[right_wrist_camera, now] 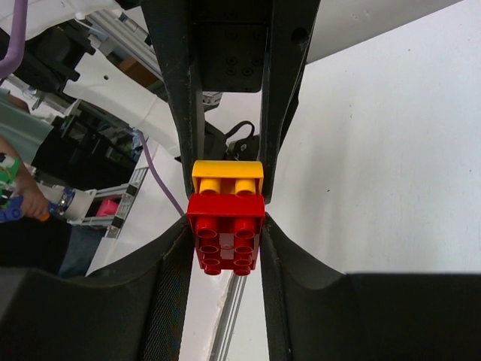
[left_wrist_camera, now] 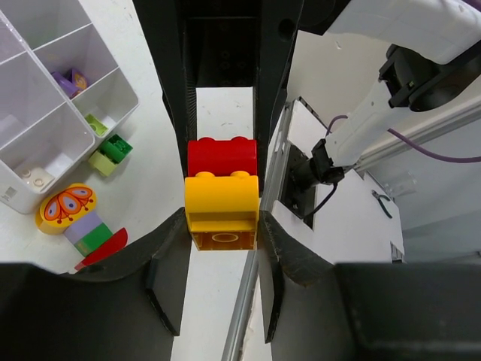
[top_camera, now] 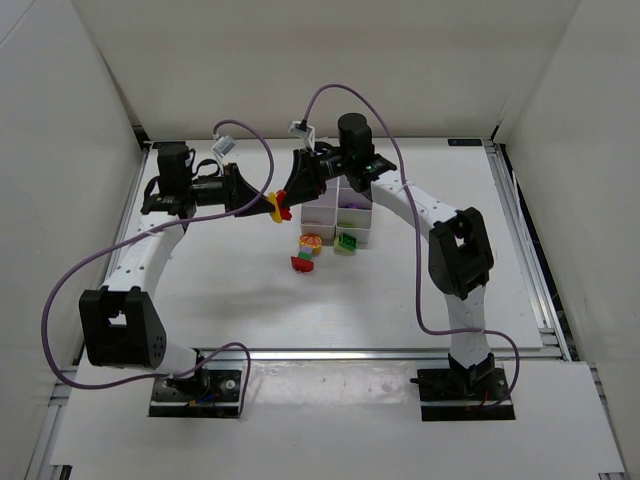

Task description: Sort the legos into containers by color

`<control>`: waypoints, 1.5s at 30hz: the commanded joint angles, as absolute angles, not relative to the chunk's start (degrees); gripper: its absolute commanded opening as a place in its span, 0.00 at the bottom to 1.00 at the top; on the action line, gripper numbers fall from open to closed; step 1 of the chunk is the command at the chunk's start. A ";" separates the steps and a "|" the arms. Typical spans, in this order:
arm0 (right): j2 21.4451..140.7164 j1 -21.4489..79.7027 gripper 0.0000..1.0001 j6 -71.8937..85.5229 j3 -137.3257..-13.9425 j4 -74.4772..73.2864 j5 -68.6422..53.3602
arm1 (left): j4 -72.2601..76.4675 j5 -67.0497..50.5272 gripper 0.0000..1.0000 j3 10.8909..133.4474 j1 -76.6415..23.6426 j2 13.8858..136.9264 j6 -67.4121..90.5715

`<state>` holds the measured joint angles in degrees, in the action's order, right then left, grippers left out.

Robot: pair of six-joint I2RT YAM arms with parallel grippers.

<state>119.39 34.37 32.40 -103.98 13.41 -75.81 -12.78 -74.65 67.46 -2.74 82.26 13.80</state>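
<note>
Lego pair aloft; right claw holds red lego; left claw, yellow lego.

- No text, brand or number can be read in any view;
- a small dark mark on the containers is too blurred to read.

A yellow brick snapped onto a red brick hangs just beside the white six-cell containers. A purple brick lies in one cell; green bricks and an orange-topped stack lie just outside them.
</note>
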 commanded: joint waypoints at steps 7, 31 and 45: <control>114.35 30.24 0.00 28.92 -100.55 11.69 -74.71 | -14.15 -73.39 0.10 62.41 0.88 76.82 12.57; 105.29 33.48 0.00 -9.95 -93.43 -11.17 -25.60 | -25.14 -53.88 0.10 70.75 3.25 79.27 2.29; 110.04 37.18 0.00 4.47 -92.72 -2.72 3.60 | -25.14 -53.35 0.10 71.10 3.16 81.12 2.20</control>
